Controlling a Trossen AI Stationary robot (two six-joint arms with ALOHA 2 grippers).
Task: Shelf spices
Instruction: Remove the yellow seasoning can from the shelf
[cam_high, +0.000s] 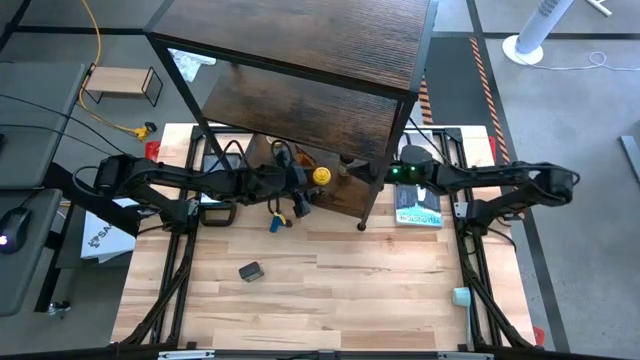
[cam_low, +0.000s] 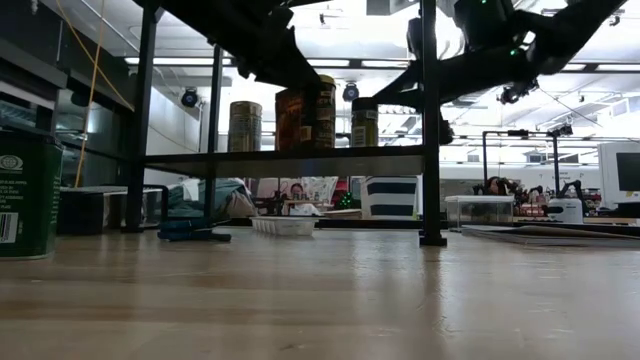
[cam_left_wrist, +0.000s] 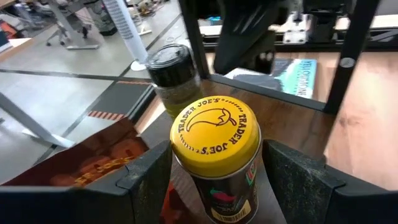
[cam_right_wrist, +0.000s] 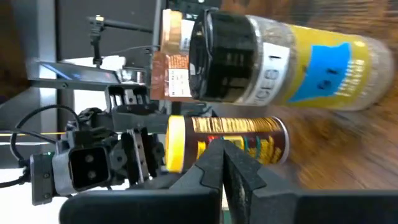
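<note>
The left pincer (cam_left_wrist: 214, 180) was seen with its fingers (cam_left_wrist: 146, 180) set either side of the yellow-lidded jar (cam_left_wrist: 216, 138), close against its body, though whether they were yet gripping it could not be told. The jar was standing upright on the lower board of the shelf (cam_high: 300, 105), near that board's front edge, with a black-lidded jar (cam_left_wrist: 173, 70) just behind it and a reddish-brown packet (cam_left_wrist: 93, 158) beside it. The right pincer (cam_right_wrist: 222, 163) was held shut and empty over the same board, beside the black corner post, pointed at the row of spices. The step in hand was judged to be the grasping of the yellow-lidded jar; the next move would call for the fingers to be closed evenly on it, so that the jar is not tipped. Room was tight: the board above hung low over the lids, the posts flanked the arm, and the neighbouring containers left little play sideways. Open tabletop (cam_high: 350, 300) lay in front, where a small dark grey box (cam_high: 250, 271) remained unshelved, well apart from the shelf, and a blue plastic piece (cam_high: 274, 222) lay near the left arm.
</note>
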